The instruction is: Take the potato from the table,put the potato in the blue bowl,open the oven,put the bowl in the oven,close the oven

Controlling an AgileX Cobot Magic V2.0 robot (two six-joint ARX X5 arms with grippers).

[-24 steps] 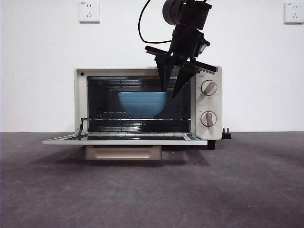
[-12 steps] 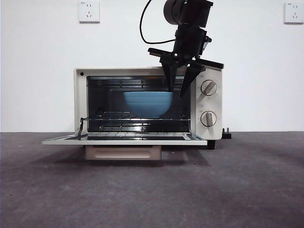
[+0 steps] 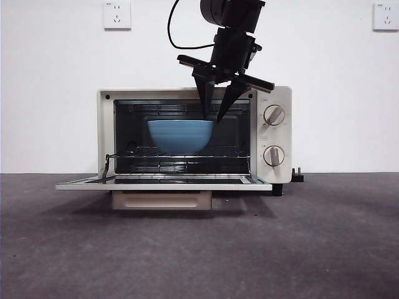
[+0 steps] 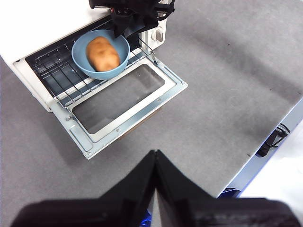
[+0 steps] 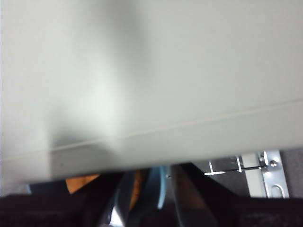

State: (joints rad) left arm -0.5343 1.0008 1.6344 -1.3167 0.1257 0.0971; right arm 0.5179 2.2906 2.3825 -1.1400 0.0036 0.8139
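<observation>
While you look across the dark grey matte worktop (image 3: pixel 199 249), the cream-white toaster oven (image 3: pixel 272 134) stands with its glass door (image 4: pixel 120 101) dropped flat. On its wire rack sits the ribbed blue bowl (image 3: pixel 179 136), holding the oval orange-brown potato (image 4: pixel 102 53). Your right gripper (image 3: pixel 216 116) is part open at the bowl's rim. Your left gripper (image 4: pixel 155 158) hangs high, fingers pressed together on nothing.

A plain white wall (image 3: pixel 56 75) fills the back of the front view. Two white sockets sit high on it, one socket (image 3: pixel 117 14) at the upper left and another socket (image 3: pixel 385 16) at the upper right corner. The dark grey counter (image 3: pixel 199 249) fills the bottom. In the left wrist view a black cable (image 4: pixel 273 138) hangs past its edge at the right.
</observation>
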